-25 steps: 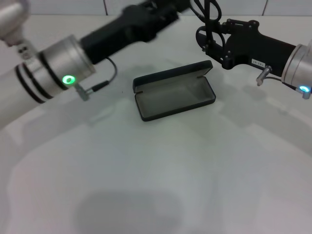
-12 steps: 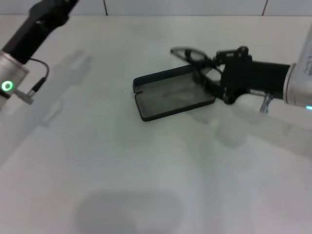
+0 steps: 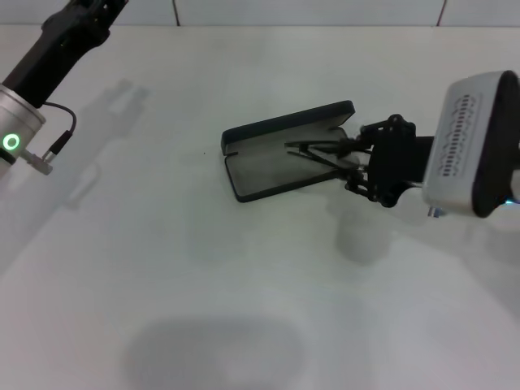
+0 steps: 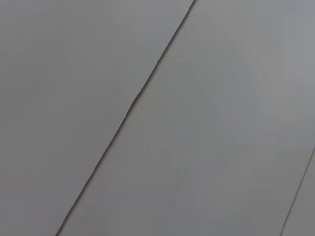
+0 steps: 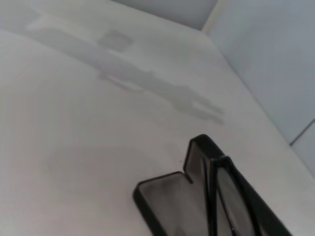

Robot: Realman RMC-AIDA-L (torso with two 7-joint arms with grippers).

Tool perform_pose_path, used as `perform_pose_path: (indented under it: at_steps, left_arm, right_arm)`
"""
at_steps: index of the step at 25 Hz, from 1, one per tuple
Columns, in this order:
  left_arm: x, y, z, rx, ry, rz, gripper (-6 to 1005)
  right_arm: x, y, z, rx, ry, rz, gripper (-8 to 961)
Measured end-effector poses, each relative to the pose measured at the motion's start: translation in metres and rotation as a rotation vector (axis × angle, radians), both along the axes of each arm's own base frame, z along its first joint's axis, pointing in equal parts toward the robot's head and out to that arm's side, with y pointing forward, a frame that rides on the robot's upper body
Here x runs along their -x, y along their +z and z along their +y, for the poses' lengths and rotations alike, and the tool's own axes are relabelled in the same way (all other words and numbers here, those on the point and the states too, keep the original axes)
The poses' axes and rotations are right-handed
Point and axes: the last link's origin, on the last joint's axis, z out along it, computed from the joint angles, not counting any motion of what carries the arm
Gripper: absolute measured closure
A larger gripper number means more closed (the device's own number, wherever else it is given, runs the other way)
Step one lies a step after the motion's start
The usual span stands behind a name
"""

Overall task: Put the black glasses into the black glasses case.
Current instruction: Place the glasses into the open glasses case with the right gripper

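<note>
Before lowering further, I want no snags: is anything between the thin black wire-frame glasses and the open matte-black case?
Nothing visible. The right gripper holds the black wire-frame glasses just over the open matte-black case, whose grey-lined tray looks empty.

My left arm (image 3: 49, 53) shows a black forearm link meeting a silver cuff with a glowing green ring light, a thin black cable and a small metal plug. My right arm (image 3: 471, 146) wears a white perforated housing edged black, ahead of black linkage.
</note>
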Motion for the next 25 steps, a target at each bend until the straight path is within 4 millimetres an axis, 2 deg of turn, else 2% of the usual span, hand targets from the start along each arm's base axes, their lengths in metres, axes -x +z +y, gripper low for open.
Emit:
perform_pose_path:
  at_steps: [13, 19, 25]
  left_arm:
    - [-0.002, -0.003, 0.010, 0.013, 0.030, 0.013, 502]
    - [-0.003, -0.004, 0.012, 0.011, 0.035, 0.010, 498]
    - [-0.006, -0.005, 0.013, 0.010, 0.031, 0.005, 493]
  right_arm:
    - [0.011, -0.021, 0.006, -0.109, 0.174, -0.142, 576]
    - [0.012, -0.039, 0.007, -0.116, 0.250, -0.214, 575]
    - [0.014, -0.046, 0.010, -0.156, 0.289, -0.222, 573]
